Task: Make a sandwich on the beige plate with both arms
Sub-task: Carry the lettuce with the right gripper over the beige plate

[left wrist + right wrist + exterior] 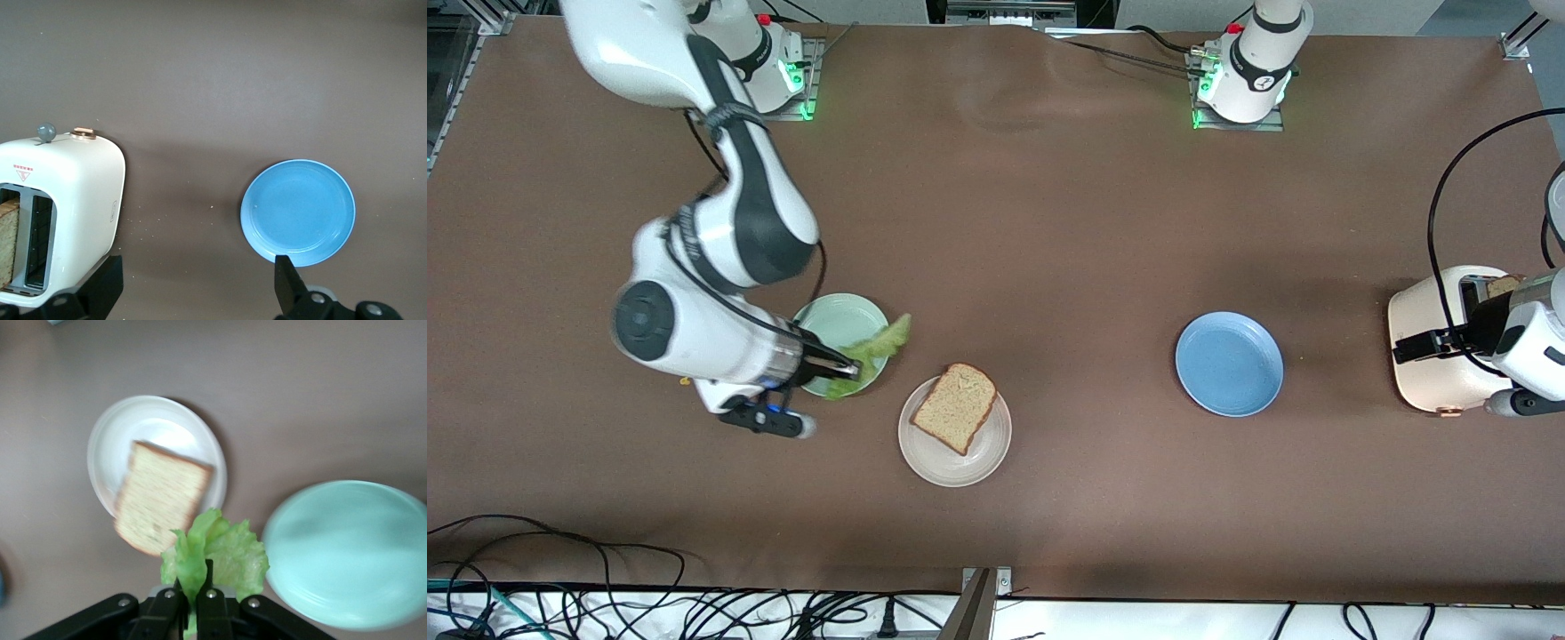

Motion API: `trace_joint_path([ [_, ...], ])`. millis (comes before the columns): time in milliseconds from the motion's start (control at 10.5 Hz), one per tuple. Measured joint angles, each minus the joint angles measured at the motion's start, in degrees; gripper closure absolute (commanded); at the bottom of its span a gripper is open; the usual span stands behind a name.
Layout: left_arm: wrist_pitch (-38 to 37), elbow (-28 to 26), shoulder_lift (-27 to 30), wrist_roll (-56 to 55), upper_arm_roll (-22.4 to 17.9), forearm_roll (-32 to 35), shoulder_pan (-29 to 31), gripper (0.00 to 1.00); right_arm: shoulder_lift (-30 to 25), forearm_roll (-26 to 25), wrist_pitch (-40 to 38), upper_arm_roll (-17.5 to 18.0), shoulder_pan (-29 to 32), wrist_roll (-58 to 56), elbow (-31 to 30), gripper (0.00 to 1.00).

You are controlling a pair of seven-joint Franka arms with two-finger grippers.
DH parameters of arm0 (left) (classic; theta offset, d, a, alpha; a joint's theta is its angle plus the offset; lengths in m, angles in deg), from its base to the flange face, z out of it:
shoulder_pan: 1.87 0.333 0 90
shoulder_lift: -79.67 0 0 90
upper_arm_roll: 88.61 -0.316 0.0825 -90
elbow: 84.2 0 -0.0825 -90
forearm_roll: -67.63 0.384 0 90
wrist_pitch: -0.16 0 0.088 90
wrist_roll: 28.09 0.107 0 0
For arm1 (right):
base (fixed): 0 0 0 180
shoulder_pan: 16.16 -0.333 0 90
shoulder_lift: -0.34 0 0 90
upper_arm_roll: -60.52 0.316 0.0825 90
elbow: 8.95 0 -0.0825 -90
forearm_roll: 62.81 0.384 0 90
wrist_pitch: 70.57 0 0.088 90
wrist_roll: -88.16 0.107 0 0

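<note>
Front view: my right gripper (852,366) is clamped on a ruffled green lettuce leaf (876,348) over the round mint-green plate (838,322). One square slice of brown wholemeal bread (955,407) lies on the round beige plate (955,433), just beside the mint-green one and nearer the camera. My left gripper (1405,348) is over the white toaster (1427,331).

Left wrist view: my fingers (100,287) stand wide apart, holding nothing; a bread slice (7,241) sits in the toaster slot, the round blue plate (298,212) nearby.

Right wrist view: the lettuce hangs between both plates.
</note>
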Motion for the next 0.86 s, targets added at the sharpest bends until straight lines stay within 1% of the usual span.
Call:
trace_joint_path([
  [191,0.00,0.00,0.00,0.00,0.02,0.00,-0.03,0.00,4.40,1.63,9.18,-0.18,-2.66,4.16,2.29,1.00],
  [381,0.00,-0.01,0.00,0.00,0.07,0.00,-0.12,0.00,6.71,2.88,15.97,-0.35,-3.25,4.77,2.71,1.00],
  [572,0.00,-0.01,0.00,0.00,0.10,0.00,-0.13,0.00,8.70,3.12,19.53,-0.43,-3.55,4.77,2.79,1.00],
  [858,0.01,-0.01,0.00,0.00,0.20,0.00,-0.19,0.00,10.59,3.13,20.62,-1.37,-5.72,5.00,3.14,1.00],
])
